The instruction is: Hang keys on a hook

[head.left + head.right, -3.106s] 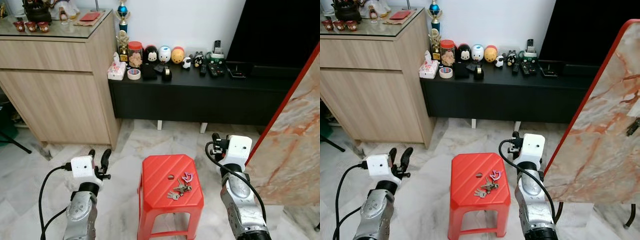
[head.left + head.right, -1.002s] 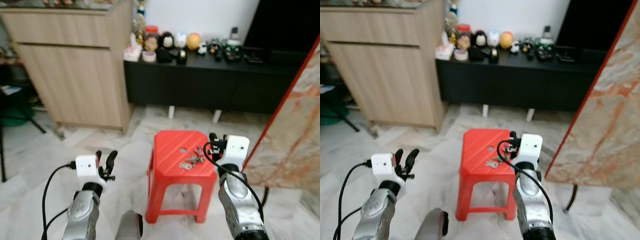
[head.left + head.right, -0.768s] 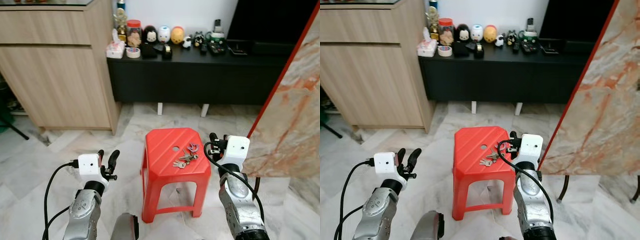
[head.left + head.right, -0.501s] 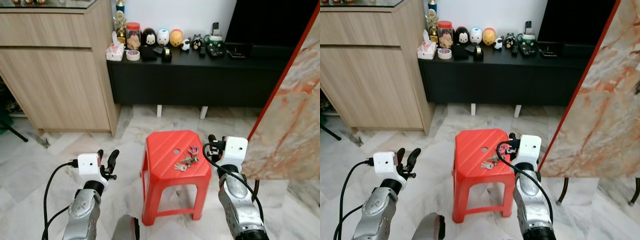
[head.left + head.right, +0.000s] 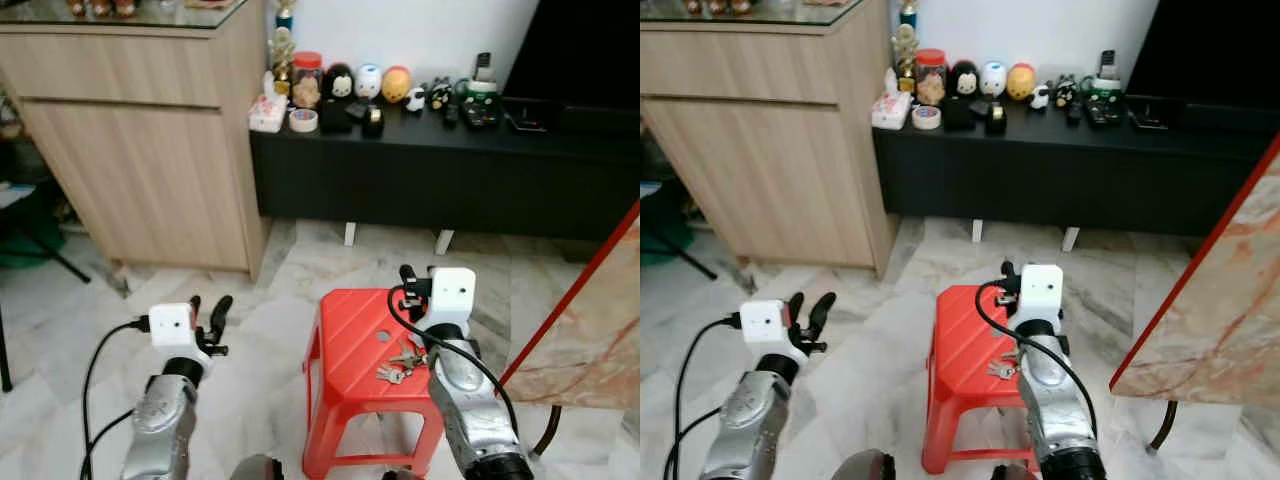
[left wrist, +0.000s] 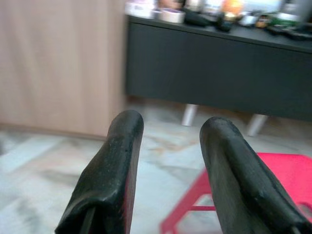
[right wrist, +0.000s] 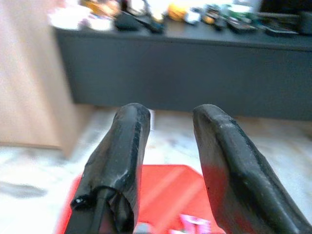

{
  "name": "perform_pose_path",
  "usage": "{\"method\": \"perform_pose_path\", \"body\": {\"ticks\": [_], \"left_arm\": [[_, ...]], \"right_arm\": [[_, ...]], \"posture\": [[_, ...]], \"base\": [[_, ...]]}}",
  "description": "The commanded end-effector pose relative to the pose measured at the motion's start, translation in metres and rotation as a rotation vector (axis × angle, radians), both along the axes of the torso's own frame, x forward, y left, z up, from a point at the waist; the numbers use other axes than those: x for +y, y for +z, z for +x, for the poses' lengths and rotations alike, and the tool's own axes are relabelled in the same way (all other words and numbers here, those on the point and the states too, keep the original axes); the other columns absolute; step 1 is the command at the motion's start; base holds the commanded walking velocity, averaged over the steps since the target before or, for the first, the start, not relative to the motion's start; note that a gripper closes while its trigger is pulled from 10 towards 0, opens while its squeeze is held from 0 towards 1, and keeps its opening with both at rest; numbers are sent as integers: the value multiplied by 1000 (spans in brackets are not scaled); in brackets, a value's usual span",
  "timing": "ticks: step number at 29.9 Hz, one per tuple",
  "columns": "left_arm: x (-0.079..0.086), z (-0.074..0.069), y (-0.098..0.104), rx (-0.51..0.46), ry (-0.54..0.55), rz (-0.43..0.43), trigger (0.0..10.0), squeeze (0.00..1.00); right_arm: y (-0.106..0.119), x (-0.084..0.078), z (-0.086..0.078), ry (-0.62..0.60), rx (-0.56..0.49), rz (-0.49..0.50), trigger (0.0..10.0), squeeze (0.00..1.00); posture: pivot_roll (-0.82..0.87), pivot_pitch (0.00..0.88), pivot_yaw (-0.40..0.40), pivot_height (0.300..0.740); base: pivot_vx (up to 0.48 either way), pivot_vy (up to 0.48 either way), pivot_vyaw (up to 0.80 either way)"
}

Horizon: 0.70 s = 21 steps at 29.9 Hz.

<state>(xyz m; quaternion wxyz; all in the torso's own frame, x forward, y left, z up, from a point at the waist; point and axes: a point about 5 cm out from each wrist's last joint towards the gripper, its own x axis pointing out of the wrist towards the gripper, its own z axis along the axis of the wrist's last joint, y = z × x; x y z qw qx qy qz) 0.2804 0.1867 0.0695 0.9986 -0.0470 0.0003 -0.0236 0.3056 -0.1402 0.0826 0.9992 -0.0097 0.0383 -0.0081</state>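
We see the keys [image 5: 402, 362] lying in a loose bunch on the top of a red plastic stool [image 5: 352, 350], with a pink tag among them. They sit just below and slightly to the left of our right fingers [image 5: 405, 284], which hover above the stool's far right part without touching the keys. In the right wrist view those two fingers [image 7: 121, 161] stand parted with a clear gap between them, released and grasping nothing; the red stool top and the pink tag [image 7: 194, 223] show low in that gap.

Our left fingers [image 5: 207, 318] hang over the marble floor [image 5: 260, 320], well apart from the stool and to its left. In the left wrist view they [image 6: 117, 156] are likewise spread and released, with one corner of the stool visible beyond the right-hand finger.

Ahead of both pairs of fingers, beyond the stool, runs a low black worktop [image 5: 420, 150] carrying small figurines, a roll of tape [image 5: 300, 121] and remote controls. A tall wooden cabinet [image 5: 140, 130] stands beside it, ahead of the left fingers. A marble-patterned slab with a red edge [image 5: 590, 330] leans to the right of the right fingers.
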Motion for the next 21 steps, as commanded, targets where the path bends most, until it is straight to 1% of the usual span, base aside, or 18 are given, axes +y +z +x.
{"method": "perform_pose_path", "body": {"ticks": [1,7,14,21], "left_arm": [[4,1,2,-3,6,26,10000,0],[4,1,1,-3,5,25,10000,0],[4,0,1,1,3,24,10000,0],[4,0,1,1,2,25,10000,0]], "right_arm": [[2,5,1,8,-6,4,10000,0],[1,3,1,1,-3,12,10000,0],[0,-2,3,-16,12,2,10000,0],[0,-1,3,-17,14,7,10000,0]], "posture": [[121,17,-62,641],[120,13,-61,641],[121,21,-63,641],[120,30,-63,641]], "base": [[281,0,0],[0,0,0],[0,0,0],[0,0,0]]}}
